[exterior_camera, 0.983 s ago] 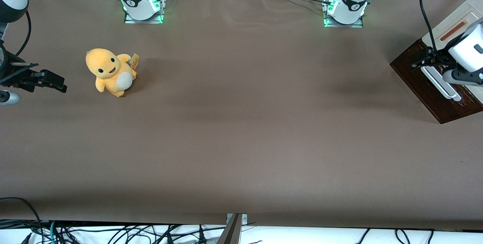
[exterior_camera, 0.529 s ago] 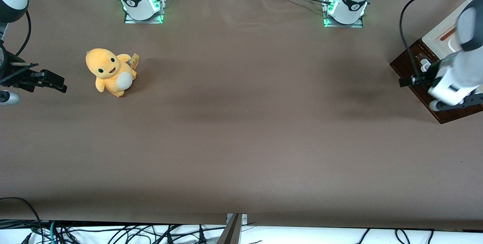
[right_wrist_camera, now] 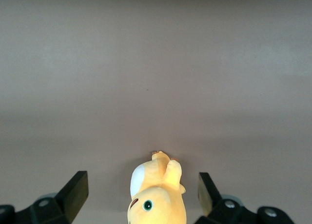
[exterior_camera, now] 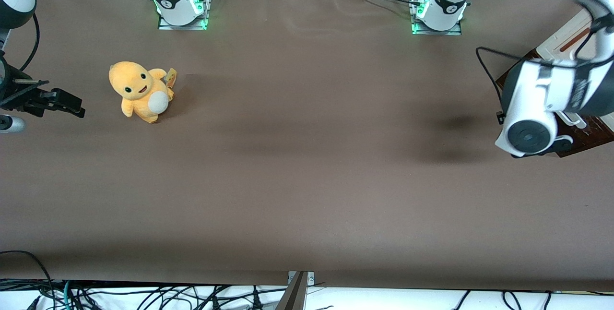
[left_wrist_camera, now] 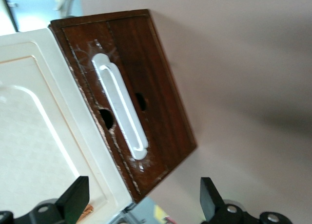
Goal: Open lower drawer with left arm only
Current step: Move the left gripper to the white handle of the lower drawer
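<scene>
Gripper (left_wrist_camera: 141, 204) is hanging wide open and empty, just off the lower drawer (left_wrist_camera: 146, 87). Rigid wood, probably sliding stiffly; the white bar handle (left_wrist_camera: 120, 107) is looking like the best hold.

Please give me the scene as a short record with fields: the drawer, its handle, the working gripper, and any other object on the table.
drawer: dark brown wooden lower drawer front, at the working arm's end of the brown table
handle: long white bar handle, not gripped
gripper: black two-finger gripper of the left arm, open, in front of the drawer, apart from the handle
arm: large white left arm covers much of the drawer in the front view
other object: yellow plush toy, toward the parked arm's end
</scene>
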You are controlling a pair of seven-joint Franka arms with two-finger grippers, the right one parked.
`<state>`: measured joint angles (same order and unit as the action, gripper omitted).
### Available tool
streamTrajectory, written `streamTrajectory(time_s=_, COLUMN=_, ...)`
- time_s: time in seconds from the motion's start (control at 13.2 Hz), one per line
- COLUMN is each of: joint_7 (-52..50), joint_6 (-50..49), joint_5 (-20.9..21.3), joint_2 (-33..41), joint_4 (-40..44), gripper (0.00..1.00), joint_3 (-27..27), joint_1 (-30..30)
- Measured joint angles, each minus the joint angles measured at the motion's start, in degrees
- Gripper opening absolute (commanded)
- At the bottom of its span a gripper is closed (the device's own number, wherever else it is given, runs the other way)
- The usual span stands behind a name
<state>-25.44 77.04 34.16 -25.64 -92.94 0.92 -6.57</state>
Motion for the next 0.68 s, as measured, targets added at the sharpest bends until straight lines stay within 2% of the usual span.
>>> streamTrajectory(time_s=0.15, joint_7=-4.31, joint_6=-2.63, joint_5=5.69, joint_2=-4.06, joint_4=-0.05, gripper=1.00, joint_3=0.13, joint_1=0.05)
streamTrajectory(time_s=0.38, joint_7=-9.20, joint_6=-3.43, joint_5=10.22, joint_2=-9.63, joint_4=-0.06, gripper=1.00, joint_3=0.91, joint_1=0.54)
streamTrajectory(time_s=0.68, joint_7=-10.01, joint_6=-3.49, joint_5=15.26, joint_2=-12.82, joint_4=-0.01, gripper=1.00, joint_3=1.41, joint_1=3.77)
